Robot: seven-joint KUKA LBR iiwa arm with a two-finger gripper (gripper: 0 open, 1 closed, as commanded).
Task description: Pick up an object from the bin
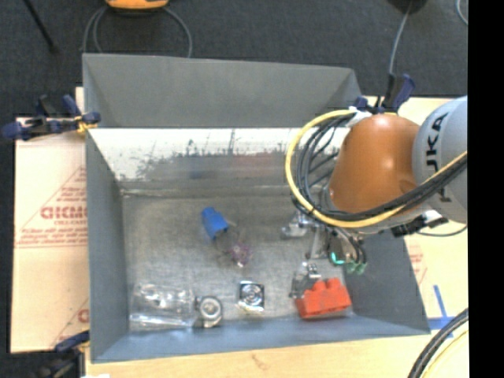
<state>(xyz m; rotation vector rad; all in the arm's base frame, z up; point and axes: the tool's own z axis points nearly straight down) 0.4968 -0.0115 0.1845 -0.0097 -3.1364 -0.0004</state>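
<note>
My gripper (309,277) hangs low at the right side of the bin, under the orange wrist cover. Its tip is just above the upper left corner of a red toothed block (324,301) that lies by the bin's front right wall. Whether it touches the block I cannot tell. A small silver round part (250,295) rests on the floor to the left of the block.
Further left lie a blue cap (213,221) with a clear purplish piece (238,251) beside it, a second silver round part (209,309) and crumpled clear plastic (161,302) in the front left corner. The arm and its cables cover the back part of the bin's right wall.
</note>
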